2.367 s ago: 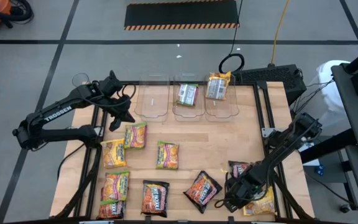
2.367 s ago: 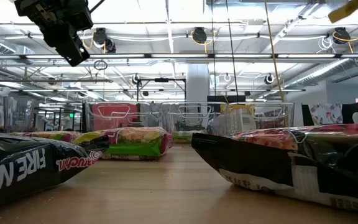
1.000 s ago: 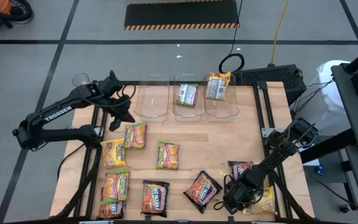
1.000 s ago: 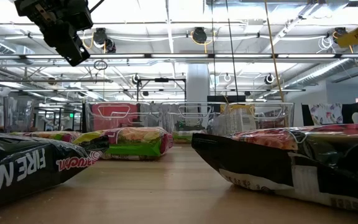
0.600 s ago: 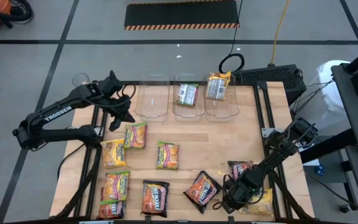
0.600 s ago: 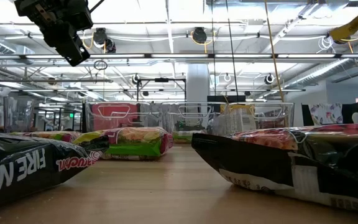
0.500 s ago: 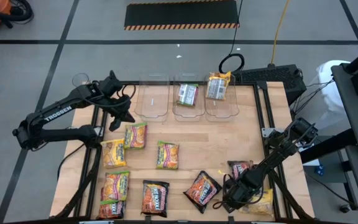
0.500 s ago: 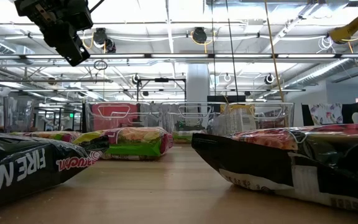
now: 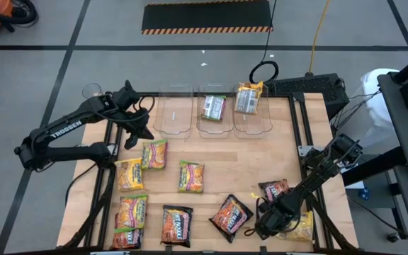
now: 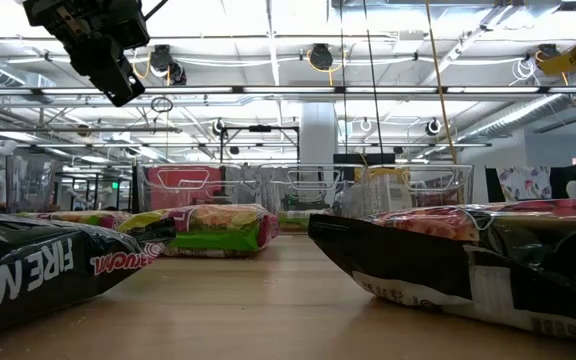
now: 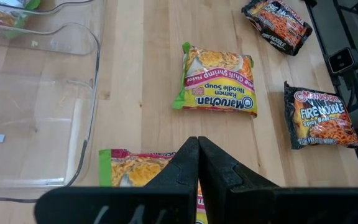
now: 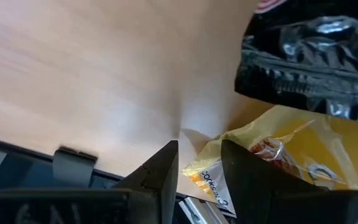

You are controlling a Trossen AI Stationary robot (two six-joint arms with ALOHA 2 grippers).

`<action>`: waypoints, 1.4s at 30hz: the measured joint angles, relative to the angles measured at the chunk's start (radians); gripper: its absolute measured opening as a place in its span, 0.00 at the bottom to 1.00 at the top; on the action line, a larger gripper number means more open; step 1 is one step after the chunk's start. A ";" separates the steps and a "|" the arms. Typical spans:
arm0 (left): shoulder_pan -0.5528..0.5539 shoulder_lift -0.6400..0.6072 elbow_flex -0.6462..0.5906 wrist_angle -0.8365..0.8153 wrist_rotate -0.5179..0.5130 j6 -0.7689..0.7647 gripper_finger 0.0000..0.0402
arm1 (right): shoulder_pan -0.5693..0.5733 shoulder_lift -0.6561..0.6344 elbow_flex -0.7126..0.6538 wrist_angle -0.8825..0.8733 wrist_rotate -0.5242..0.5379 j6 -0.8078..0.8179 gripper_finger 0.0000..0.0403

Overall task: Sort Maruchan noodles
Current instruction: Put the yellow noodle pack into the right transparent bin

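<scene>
Maruchan noodle packets lie flat on the wooden table: green-edged ones, yellow-orange ones and dark ones. A yellow packet lies at the near right corner. My right gripper is low there and open, its fingers on either side of that packet's corner. My left gripper hangs shut and empty at the far left, beside the left bin. My right gripper comes slanting down from the far right with the yellow packet's crinkled corner in the gap between its fingers. The packet lies on the table. Whether a finger touches it I cannot tell.
Three clear bins stand along the far edge. The middle bin holds a green packet and the right bin a yellow one. A dark packet lies close beside the yellow one. The table's near edge runs just by my right gripper.
My right gripper has come down a little to the yellow packet's corner and tipped a little. My left arm has kept still.
</scene>
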 joint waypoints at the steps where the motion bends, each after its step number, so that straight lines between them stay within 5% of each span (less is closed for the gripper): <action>1: 0.000 0.000 0.000 0.000 0.000 0.000 0.02 | 0.000 0.000 0.000 -0.006 0.000 0.000 0.29; 12: 0.000 0.000 0.000 0.000 0.000 0.000 0.02 | 0.000 0.000 0.000 -0.103 -0.053 0.018 0.29; 28: 0.000 0.000 0.000 0.000 0.000 0.000 0.02 | 0.053 -0.004 -0.041 -0.028 -0.044 0.119 0.28; 42: 0.000 0.000 0.000 0.000 0.000 -0.008 0.02 | 0.064 -0.001 -0.146 0.134 -0.075 0.112 0.01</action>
